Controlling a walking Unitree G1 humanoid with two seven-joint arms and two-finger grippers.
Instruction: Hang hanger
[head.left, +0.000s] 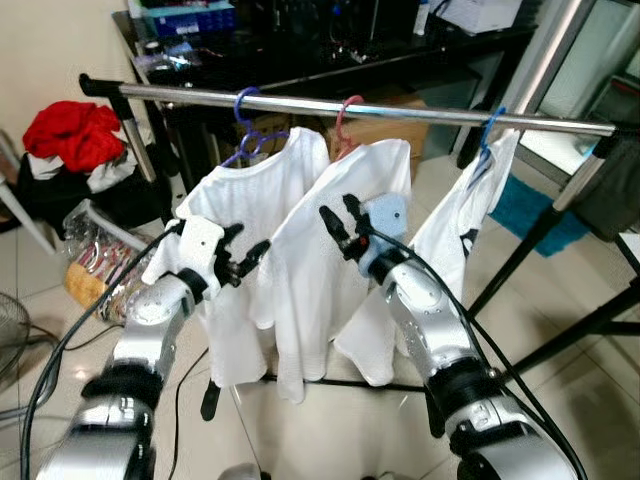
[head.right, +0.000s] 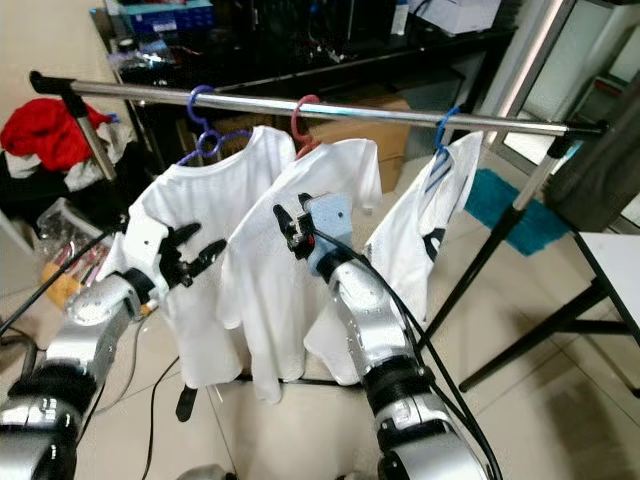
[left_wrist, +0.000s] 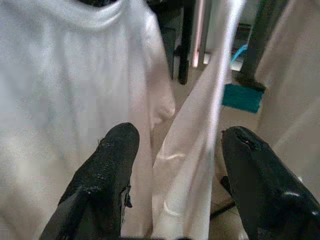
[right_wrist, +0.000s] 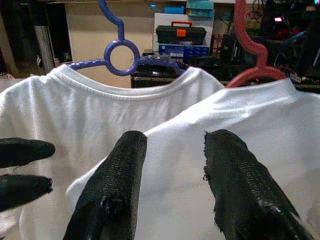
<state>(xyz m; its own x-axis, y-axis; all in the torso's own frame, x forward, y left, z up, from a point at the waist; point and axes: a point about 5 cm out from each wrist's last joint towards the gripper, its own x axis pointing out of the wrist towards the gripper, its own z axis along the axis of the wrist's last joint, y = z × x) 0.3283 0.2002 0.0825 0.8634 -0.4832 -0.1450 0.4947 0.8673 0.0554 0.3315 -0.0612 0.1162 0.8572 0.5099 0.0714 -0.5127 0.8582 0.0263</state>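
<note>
looks done: three shirts on hangers, purple hanger (head.left: 246, 135), pink hanger (head.left: 345, 125) and blue hanger (head.left: 489, 135), all hooked on the rail (head.left: 400, 110), left gripper (head.left: 248, 262) and right gripper (head.left: 340, 222) fingers spread, holding nothing, just in front of the shirts.

Both arms raised; jaws parted
</note>
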